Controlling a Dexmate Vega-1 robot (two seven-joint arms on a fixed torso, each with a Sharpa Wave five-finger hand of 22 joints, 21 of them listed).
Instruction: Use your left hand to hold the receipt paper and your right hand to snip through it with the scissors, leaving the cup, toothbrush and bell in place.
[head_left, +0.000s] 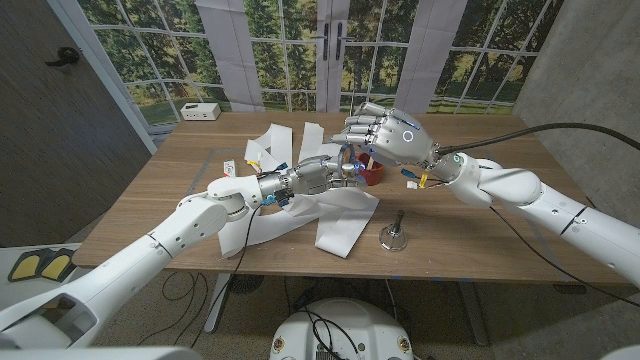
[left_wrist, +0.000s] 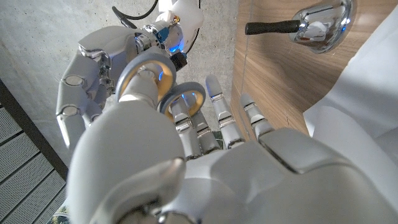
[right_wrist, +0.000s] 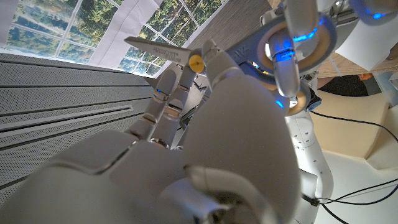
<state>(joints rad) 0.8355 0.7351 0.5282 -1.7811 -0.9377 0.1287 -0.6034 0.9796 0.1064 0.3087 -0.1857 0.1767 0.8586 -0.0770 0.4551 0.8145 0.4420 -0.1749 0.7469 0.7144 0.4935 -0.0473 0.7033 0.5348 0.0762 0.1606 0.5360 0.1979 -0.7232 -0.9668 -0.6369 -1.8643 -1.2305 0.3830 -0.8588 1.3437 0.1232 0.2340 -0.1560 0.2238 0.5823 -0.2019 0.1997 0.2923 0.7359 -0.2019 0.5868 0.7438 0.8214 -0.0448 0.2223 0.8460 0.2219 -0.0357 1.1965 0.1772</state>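
1. Head view: over the wooden counter (head_left: 480, 235), the left hand (head_left: 318, 176) is raised above the heap of white paper (head_left: 340, 222), its fingers in the scissors' loops. Just beyond, the right hand (head_left: 385, 130) hovers above a red cup (head_left: 371, 174). The bell (head_left: 394, 237) stands on the counter near the paper's right edge.

2. Left wrist view: the left hand (left_wrist: 205, 168) faces the right hand (left_wrist: 99, 74), its own fingers passing through the scissors' (left_wrist: 158, 84) grey loops. The bell (left_wrist: 317, 25) sits beside the paper (left_wrist: 348, 106).

3. Right wrist view: the right hand (right_wrist: 180, 149) is clamped on the scissors (right_wrist: 186, 56), blades nearly together, pointing away.

4. Judged step: fitting the scissors onto the left hand. Next, the blades need parting and lowering onto a taut strip, clear of the cup.
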